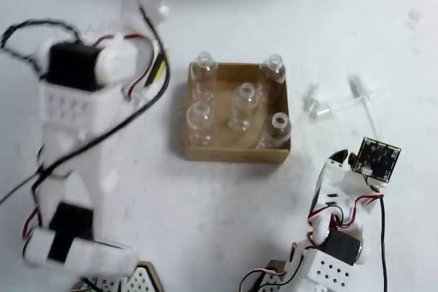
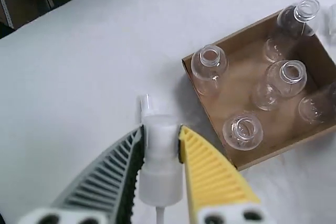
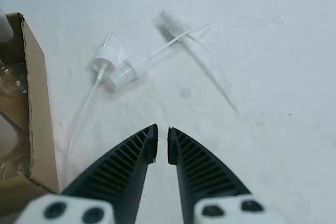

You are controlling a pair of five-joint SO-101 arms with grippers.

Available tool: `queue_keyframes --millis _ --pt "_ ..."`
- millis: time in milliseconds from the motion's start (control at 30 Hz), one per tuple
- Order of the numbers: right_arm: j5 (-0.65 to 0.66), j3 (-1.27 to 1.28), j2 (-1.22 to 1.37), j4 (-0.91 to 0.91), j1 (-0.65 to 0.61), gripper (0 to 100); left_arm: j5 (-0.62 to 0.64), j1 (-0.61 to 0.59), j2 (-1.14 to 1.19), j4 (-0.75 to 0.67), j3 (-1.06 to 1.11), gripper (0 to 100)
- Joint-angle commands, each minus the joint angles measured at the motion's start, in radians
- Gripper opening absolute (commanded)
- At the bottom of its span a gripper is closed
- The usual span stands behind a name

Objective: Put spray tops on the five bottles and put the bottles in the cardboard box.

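Note:
A cardboard box [image 1: 236,152] stands mid-table with several clear, topless bottles [image 1: 243,104] upright inside it. Just off the box's left side, my left gripper [image 2: 161,148] is shut on a white spray top [image 2: 159,166], its dip tube pointing back toward the wrist. The same gripper [image 1: 156,70] hangs above the table in the high view. Loose spray tops [image 3: 123,74] with long thin tubes lie right of the box. My right gripper [image 3: 161,149] hovers short of them, its fingers nearly touching with nothing between. From above, this gripper [image 1: 337,161] is near the box's front right corner.
The box's brown wall [image 3: 39,103] stands close beside the right gripper. The loose tops [image 1: 316,106] lie crossed over one another, with another [image 1: 359,90] a little farther right. Black cables [image 1: 147,29] trail from the left arm across the back left of the white table.

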Motion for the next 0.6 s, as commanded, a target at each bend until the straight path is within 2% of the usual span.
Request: queue_keyframes --millis 0,133,300,567 --pt "0.002 -0.009 -0.005 -0.022 0.015 1.6 0.014 0.018 -0.213 -0.052 0.115 2" --pt "0.002 -0.009 -0.005 -0.019 0.015 1.6 0.031 0.016 -0.346 -0.157 0.236 2" --pt "0.002 -0.009 -0.005 -0.018 0.015 1.6 0.242 0.018 -0.499 -0.345 0.446 2" --pt "0.002 -0.008 -0.005 -0.018 0.008 1.7 0.578 0.018 -0.737 -0.859 0.810 2"
